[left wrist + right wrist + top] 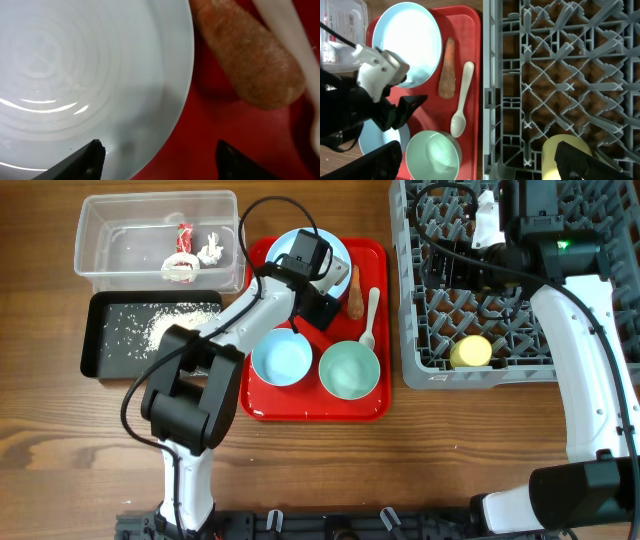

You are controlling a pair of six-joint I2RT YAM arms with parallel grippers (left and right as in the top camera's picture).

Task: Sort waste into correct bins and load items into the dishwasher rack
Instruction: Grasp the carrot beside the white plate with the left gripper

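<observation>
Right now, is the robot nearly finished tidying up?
Not yet. Done: a yellow cup sits in the dishwasher rack, and wrappers lie in the clear bin. In hand: the left gripper, open, straddles the plate rim. Left: plate, carrot, spoon, blue bowl and green bowl are all on the red tray.

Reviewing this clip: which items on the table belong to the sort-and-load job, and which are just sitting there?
Job items: light blue plate, carrot, white spoon, blue bowl, green bowl, yellow cup lying in the dishwasher rack, clear bin holding scraps, black tray with white crumbs.

Just there: red tray under the dishes, wooden table.
</observation>
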